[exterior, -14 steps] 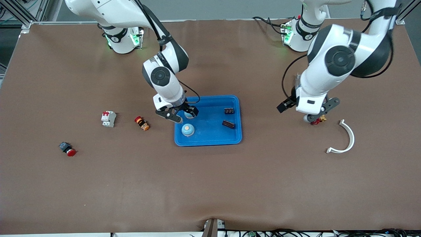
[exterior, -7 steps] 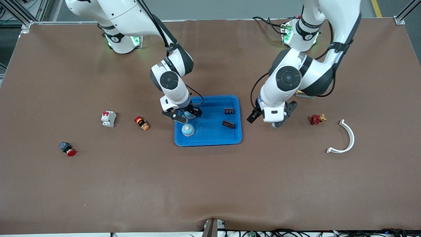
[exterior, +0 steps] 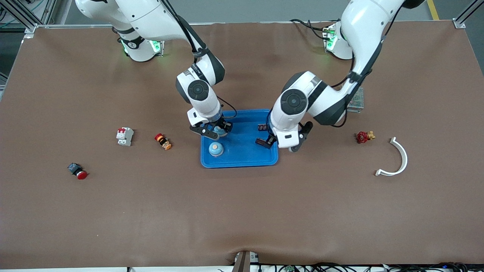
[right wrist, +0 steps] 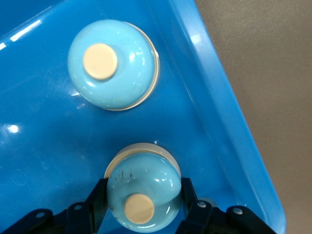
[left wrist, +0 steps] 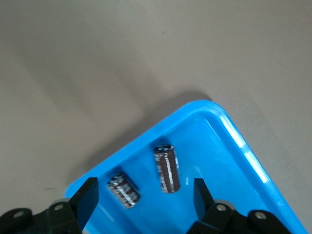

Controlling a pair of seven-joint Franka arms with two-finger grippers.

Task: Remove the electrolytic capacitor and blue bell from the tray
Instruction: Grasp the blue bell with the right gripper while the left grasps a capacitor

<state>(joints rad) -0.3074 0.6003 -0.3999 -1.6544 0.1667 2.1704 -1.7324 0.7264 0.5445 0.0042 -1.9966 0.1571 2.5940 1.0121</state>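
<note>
A light-blue bell (right wrist: 143, 189) is clamped between the right gripper (exterior: 212, 131) fingers (right wrist: 97, 200) inside the blue tray (exterior: 242, 155), a second bell (exterior: 216, 149) lying just ahead of them. The left gripper (left wrist: 144, 197) fingers (left wrist: 88, 195) are spread wide and empty over the tray's corner, with two capacitors (left wrist: 166, 168) seen lying between them.

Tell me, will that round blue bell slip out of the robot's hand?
Possibly. The glossy light-blue domed bell looks smooth and curved where the right hand pinches it, so it might slide. Its flat, wide base suggests it would sit steady in the blue plastic tray, not roll.

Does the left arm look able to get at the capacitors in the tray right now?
Probably yes. The left gripper hangs open over the blue tray, and both capacitors lie uncovered below it.
</note>
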